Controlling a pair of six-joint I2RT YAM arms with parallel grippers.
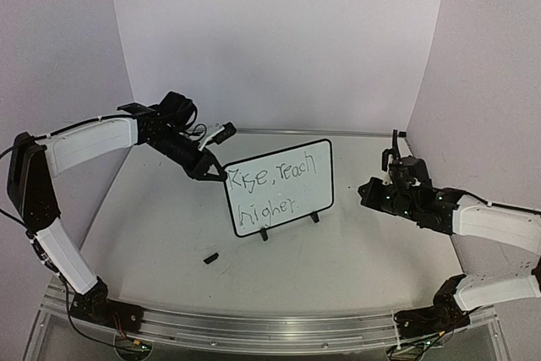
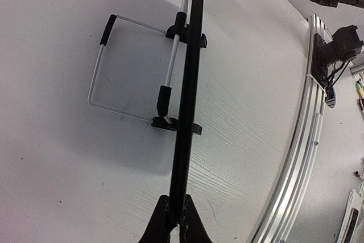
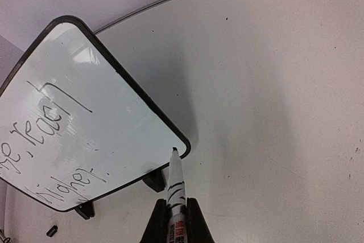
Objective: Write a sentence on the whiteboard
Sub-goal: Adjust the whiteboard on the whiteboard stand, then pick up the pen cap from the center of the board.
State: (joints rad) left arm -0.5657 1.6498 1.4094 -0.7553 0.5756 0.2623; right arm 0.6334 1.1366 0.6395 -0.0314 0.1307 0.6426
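Metal rail (image 1: 270, 325), then small black piece (image 1: 210, 256) before whiteboard (image 1: 314, 196).

High rear camera and both close wrist cameras share the whiteboard (image 1: 318, 195).

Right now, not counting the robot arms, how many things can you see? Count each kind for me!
whiteboard: 1
marker: 1
small black piece, maybe the marker's cap: 1
Total: 3
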